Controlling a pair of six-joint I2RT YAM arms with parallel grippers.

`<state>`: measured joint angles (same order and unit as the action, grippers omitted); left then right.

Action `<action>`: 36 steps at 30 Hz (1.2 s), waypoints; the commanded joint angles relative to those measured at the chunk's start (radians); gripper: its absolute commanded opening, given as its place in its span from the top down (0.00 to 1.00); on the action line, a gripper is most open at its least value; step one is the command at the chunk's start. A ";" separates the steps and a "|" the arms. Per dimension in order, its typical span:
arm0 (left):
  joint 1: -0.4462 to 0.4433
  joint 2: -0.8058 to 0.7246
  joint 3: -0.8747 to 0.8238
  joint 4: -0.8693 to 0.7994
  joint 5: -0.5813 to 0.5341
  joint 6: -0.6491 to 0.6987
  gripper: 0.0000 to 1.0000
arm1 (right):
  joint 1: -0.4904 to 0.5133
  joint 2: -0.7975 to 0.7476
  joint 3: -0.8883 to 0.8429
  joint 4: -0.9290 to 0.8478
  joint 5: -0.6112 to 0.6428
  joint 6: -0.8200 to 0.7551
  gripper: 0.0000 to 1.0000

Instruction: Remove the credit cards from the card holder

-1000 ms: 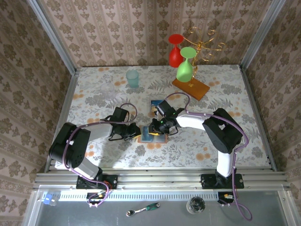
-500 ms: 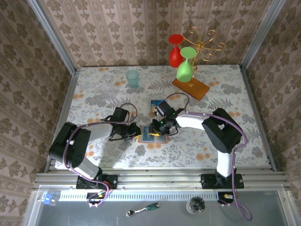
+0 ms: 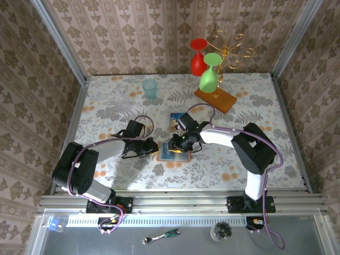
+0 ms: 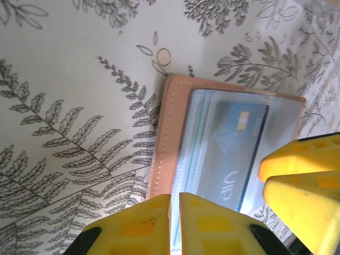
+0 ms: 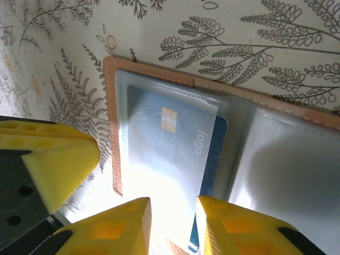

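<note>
The left fingers (image 3: 151,149) hung low over the floral counter (image 3: 106,117), closed almost pad to pad at the left edge of the card holder (image 3: 170,155). The holder lay open and flat at mid-counter between the two arms, its tan leather border framing clear sleeves. One of the credit cards, a blue card (image 5: 175,141) with a gold chip, sat in a sleeve, with a strip along one side showing darker past the film. A second bluish card (image 3: 177,120) lay on the counter just beyond the holder. The right fingers (image 3: 179,145) stood over the holder's left sleeve, a narrow way apart, with the sleeve bright in the gap and nothing clearly pinched. Far right at the back stood a wooden base (image 3: 215,100) with a gold rack carrying a red glass (image 3: 198,58) and a green glass (image 3: 210,74).
</note>
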<state>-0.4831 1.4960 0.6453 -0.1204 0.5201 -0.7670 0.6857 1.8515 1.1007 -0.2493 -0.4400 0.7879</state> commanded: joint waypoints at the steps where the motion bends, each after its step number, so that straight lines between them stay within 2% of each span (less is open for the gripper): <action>1: -0.009 -0.012 0.039 -0.022 0.010 -0.006 0.87 | 0.004 -0.034 0.024 -0.038 0.027 -0.010 0.69; 10: -0.045 0.074 0.072 0.004 0.027 0.002 0.90 | 0.004 -0.037 0.018 -0.040 0.032 -0.007 0.69; 19: -0.043 0.121 0.055 0.015 0.020 0.010 0.86 | 0.005 -0.029 0.016 -0.029 0.018 -0.006 0.68; 36: -0.034 0.129 0.037 0.001 0.012 0.008 0.87 | 0.005 0.009 0.001 -0.004 0.010 0.007 0.71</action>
<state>-0.5220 1.6066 0.7044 -0.0891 0.5468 -0.7662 0.6857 1.8477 1.1007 -0.2504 -0.4263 0.7887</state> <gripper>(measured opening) 0.133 0.293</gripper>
